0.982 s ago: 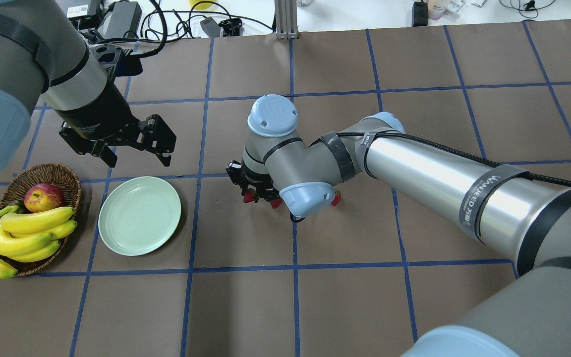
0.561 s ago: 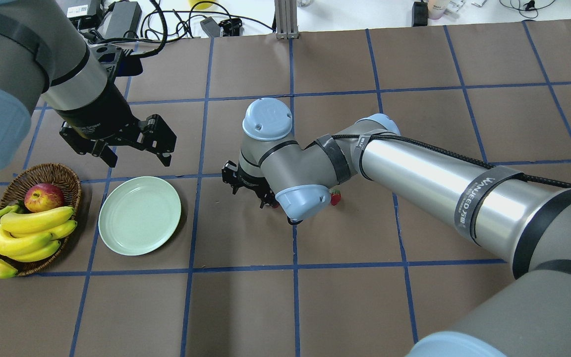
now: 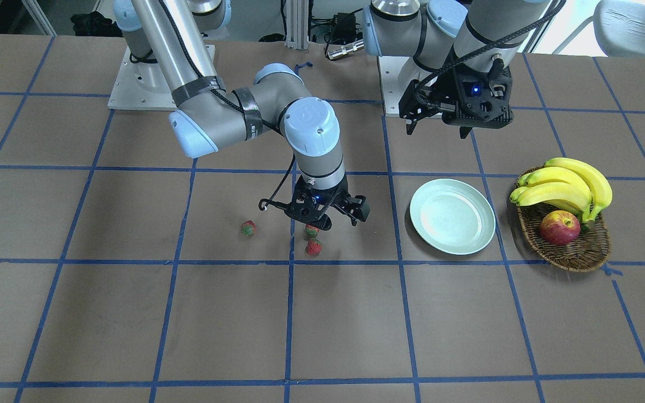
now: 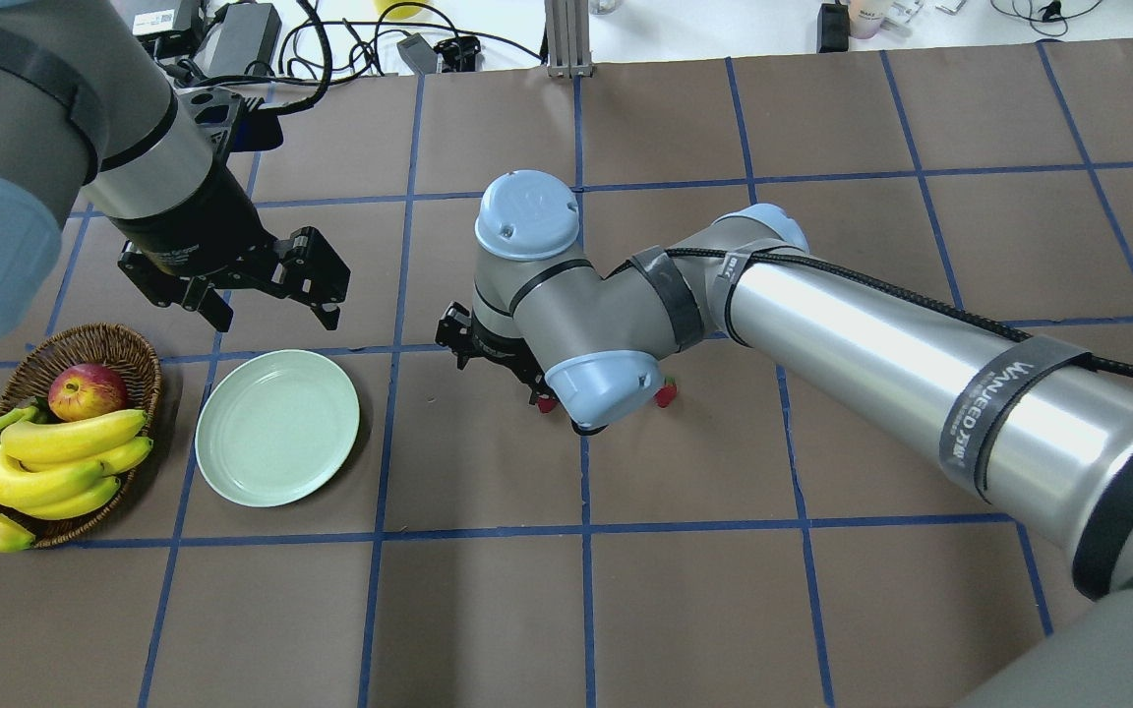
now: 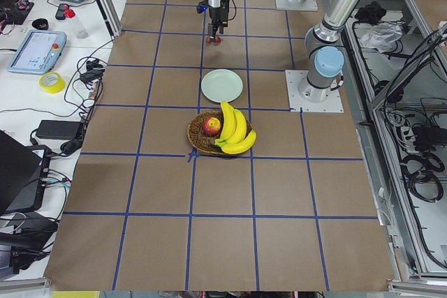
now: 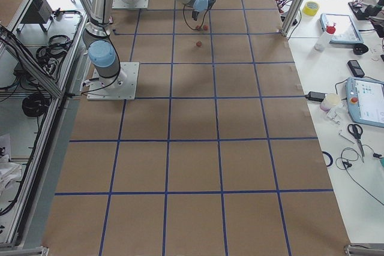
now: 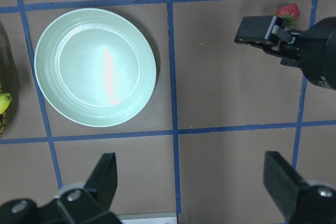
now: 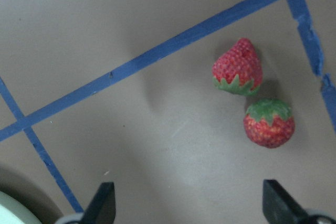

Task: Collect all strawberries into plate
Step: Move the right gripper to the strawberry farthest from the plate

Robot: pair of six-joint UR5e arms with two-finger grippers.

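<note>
Three strawberries lie on the brown table: one alone (image 3: pixel 248 228) and two close together (image 3: pixel 312 230) (image 3: pixel 314 247). My right gripper (image 3: pixel 314 215) hangs open and empty just above the pair. The right wrist view shows both berries (image 8: pixel 237 66) (image 8: pixel 269 123) on the table ahead of the fingers (image 8: pixel 102 205). From overhead only two berries show (image 4: pixel 666 394) (image 4: pixel 547 403) beside the right gripper (image 4: pixel 493 364). The mint-green plate (image 3: pixel 452 216) (image 4: pixel 277 428) (image 7: pixel 94 66) holds nothing. My left gripper (image 4: pixel 273 317) (image 3: pixel 437 130) hovers open above the plate's far side.
A brown wicker basket (image 4: pixel 85 339) (image 3: pixel 571 254) with bananas (image 4: pixel 35 472) and a red-yellow apple (image 4: pixel 87 390) stands beside the plate, away from the berries. Cables and power bricks (image 4: pixel 242 39) lie past the table's far edge.
My right wrist and gripper have risen a little. A strawberry that showed at the gripper's fingertips is now hidden under it. The left arm has not moved.
</note>
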